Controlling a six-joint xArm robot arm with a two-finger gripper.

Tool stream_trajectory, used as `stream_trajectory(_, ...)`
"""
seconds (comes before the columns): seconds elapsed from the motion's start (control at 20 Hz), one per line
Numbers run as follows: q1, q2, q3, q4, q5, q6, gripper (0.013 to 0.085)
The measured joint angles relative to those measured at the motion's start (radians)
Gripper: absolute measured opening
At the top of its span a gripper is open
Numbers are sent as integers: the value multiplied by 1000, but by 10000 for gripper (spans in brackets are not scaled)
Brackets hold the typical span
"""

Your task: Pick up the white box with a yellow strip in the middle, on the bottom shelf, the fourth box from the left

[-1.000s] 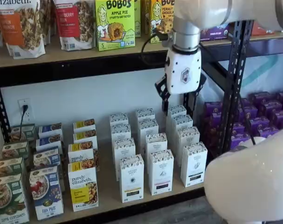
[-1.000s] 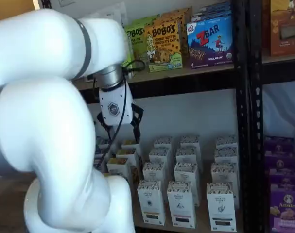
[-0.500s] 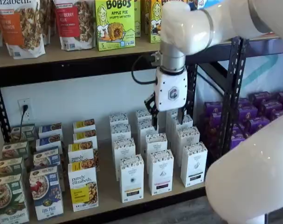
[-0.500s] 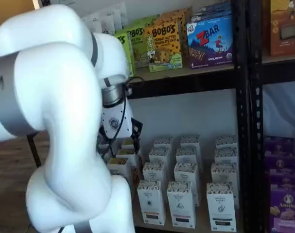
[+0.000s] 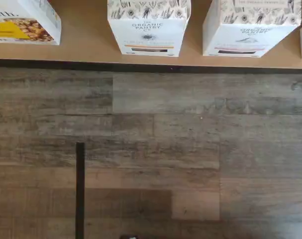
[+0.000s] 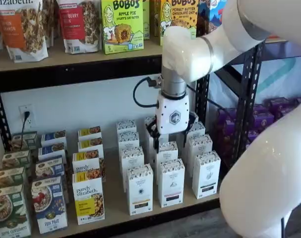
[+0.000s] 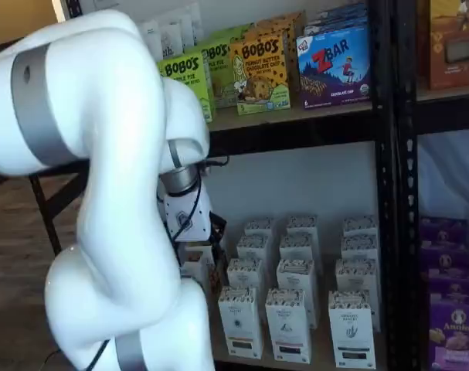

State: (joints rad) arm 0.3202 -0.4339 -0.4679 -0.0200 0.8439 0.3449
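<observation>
White box [image 6: 140, 189] at front edge of bottom shelf [image 6: 115, 206], top cut off in wrist view [image 5: 148, 25]. Bare floor [image 5: 190, 149] just beyond edge. Gripper [image 6: 168, 140] above rows behind; fingers mostly hidden (spread or pressed: can't tell).

Arm [image 6: 269, 168]: glossy white rounded shells, grey metal bands at the joints. Gripper [image 6: 170, 141]: white boxy body with a dark hexagon mark, black fingers below. Black cable [image 6: 139, 94] looped beside the wrist.
</observation>
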Motion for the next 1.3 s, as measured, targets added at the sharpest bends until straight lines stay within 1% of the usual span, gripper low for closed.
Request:
stream_trajectory(0.2,3,72,16,25,-113,-16,850)
stream_trajectory(0.4,4,146,9,9,-185,-3,850)
stream_trajectory(0.6,6,225,8,23,-299,-14,850)
stream_trajectory(0.75,17,292,-14,-12,-349,27,850)
stream_trajectory(0.9,31,352,-40,-45,-377,70,850)
stream_trajectory(1.1,47,430,-73,-24,-418,67,850)
stream_trajectory(1.3,56,504,-103,-34,-459,85,850)
